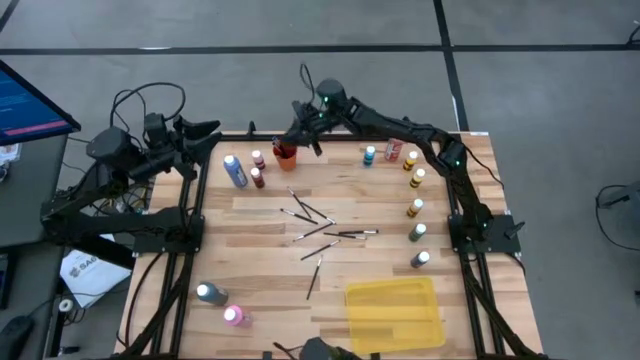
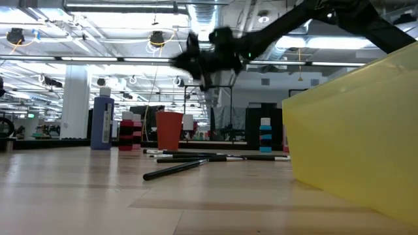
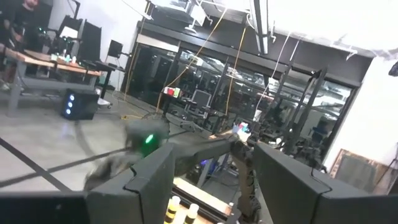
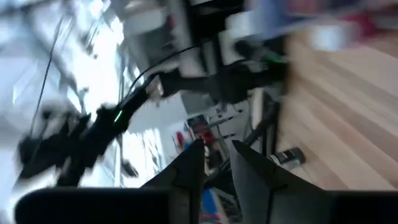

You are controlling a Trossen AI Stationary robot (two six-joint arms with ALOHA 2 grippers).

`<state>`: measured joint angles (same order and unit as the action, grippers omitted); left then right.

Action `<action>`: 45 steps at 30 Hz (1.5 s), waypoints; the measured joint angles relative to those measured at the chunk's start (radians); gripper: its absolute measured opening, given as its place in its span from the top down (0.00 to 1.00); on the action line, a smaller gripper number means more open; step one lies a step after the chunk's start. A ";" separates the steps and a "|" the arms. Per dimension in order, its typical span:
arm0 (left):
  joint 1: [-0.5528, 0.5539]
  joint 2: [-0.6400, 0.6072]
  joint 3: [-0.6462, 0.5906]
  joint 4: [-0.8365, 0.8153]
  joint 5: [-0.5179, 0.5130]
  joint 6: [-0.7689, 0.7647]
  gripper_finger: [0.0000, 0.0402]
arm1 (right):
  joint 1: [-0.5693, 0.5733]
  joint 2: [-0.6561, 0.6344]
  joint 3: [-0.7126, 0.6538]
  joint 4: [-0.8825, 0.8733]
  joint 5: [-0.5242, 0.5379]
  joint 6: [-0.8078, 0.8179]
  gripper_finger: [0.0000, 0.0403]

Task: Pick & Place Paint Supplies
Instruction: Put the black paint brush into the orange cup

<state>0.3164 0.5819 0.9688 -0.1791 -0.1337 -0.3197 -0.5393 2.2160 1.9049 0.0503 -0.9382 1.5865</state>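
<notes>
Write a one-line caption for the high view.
Right gripper above the orange cup; paintbrushes scattered mid-table, left gripper parked at the table's edge.

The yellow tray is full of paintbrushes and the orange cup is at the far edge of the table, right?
Not quite. The high view shows the yellow tray with nothing in it; the paintbrushes lie scattered on the wood in the middle of the table. The orange cup is at the far edge, as you said.
</notes>
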 joint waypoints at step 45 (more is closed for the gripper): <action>0.000 0.067 0.000 -0.029 0.044 0.046 0.47 | 0.529 -0.671 -0.689 -1.176 0.991 -1.405 0.48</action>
<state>0.3161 0.6487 0.9688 -0.2081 -0.0892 -0.2733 -0.0106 1.5452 1.2158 -1.1257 0.0532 0.1810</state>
